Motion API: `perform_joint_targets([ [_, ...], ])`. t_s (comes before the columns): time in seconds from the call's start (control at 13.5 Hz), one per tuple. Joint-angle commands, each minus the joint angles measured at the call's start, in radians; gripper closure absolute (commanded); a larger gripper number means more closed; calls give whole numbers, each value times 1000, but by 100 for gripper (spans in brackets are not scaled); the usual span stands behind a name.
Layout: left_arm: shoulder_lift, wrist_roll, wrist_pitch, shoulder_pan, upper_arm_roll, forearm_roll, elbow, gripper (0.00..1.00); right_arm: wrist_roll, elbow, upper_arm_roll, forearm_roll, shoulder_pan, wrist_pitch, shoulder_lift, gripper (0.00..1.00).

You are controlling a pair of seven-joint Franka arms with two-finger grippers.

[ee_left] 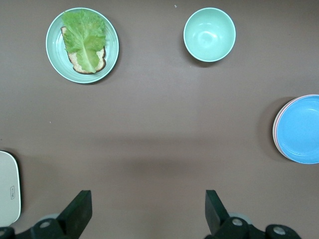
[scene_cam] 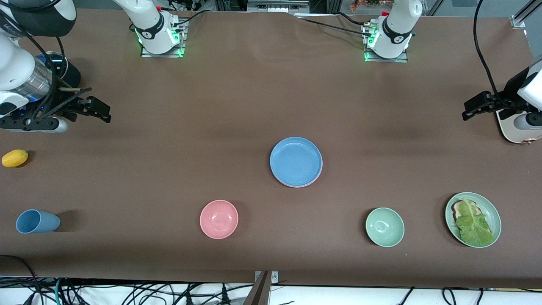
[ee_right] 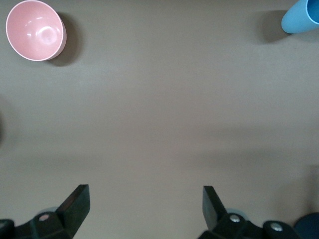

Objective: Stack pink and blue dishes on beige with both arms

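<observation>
The left gripper [ee_left: 147, 211] is held spread wide and empty over the table's left-arm end, well apart from the blue plate [scene_cam: 296, 161]. The right gripper [ee_right: 144, 209], likewise parted and empty, is held over the right-arm end. A pink plate [ee_left: 275, 130] edge is seen beneath the blue plate.

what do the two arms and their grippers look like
Both arms are white and jointed, with black bands, green-lit bases and black cables. The right gripper and left gripper are black with two dark, wedge-shaped fingers. The right arm also has a shiny metal wrist section.
</observation>
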Motion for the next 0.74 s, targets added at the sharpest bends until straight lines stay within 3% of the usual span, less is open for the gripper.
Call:
perform_joint_targets([
  [0.0, 7, 25, -10, -4, 5, -13, 18, 0, -14, 35, 2, -5, -10, -14, 4, 0],
  [0.67, 6, 25, -10, -2, 5, -13, 18, 0, -19, 57, 1, -9, -13, -28, 9, 0],
])
